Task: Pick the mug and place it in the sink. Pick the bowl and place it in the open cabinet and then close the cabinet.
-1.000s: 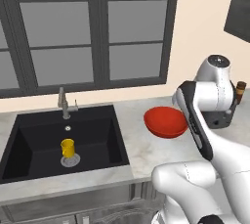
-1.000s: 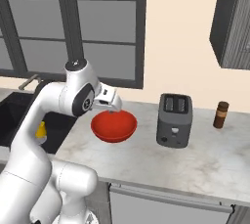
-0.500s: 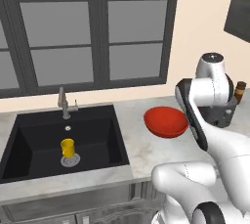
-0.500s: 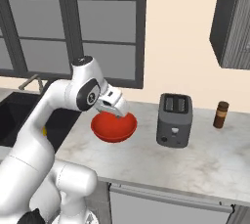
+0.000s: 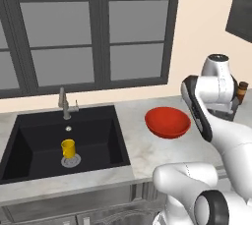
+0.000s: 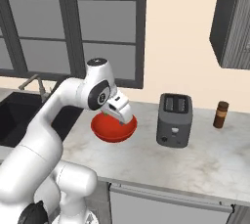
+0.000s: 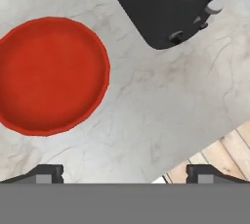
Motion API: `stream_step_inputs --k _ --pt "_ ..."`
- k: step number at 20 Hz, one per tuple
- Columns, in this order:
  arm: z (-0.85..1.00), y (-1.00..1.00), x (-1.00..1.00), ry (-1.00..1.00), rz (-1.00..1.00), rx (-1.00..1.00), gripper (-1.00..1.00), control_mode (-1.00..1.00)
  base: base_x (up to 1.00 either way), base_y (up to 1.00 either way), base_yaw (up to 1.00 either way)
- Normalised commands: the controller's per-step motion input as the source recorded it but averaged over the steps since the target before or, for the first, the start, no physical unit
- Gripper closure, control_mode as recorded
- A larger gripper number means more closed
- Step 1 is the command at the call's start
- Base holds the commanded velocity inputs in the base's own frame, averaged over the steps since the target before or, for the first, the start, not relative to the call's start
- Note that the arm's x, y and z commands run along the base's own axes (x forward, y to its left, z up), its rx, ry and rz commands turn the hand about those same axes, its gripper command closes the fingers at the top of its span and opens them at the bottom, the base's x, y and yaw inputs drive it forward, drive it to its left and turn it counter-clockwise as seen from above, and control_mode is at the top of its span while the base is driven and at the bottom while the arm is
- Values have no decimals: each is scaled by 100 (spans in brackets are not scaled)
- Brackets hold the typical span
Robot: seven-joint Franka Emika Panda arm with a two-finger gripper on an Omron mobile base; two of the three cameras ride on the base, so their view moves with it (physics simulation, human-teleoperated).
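1. Since the earlier frames, the arm has swung right along the counter; the gripper now hangs above bare marble between the bowl and the toaster.
2. Fingers stand wide apart and hold nothing.
3. Mug: upright in the sink, beside the drain.
4. Bowl: on the counter, right of the sink, apart from the toaster.
5. Cabinet: upper right, above the counter's far end.
6. Risk: descending from here would likely miss the rim, since the bowl sits off to one side of the fingers.
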Motion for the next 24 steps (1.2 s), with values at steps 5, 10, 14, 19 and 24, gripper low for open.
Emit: stream_step_inputs --k 5,10,14,19,24 --pt "-29 4 1 -5 10 1 -100 -100 0 0 0" --pt "-25 0 2 -6 6 -3 -100 -100 0 0 0" --pt "-30 0 9 -4 3 -8 -100 -100 0 0 0" --pt "-23 0 20 1 0 -2 -100 -100 0 0 0" --pt "-28 0 26 9 0 -2 -100 -100 0 0 0"
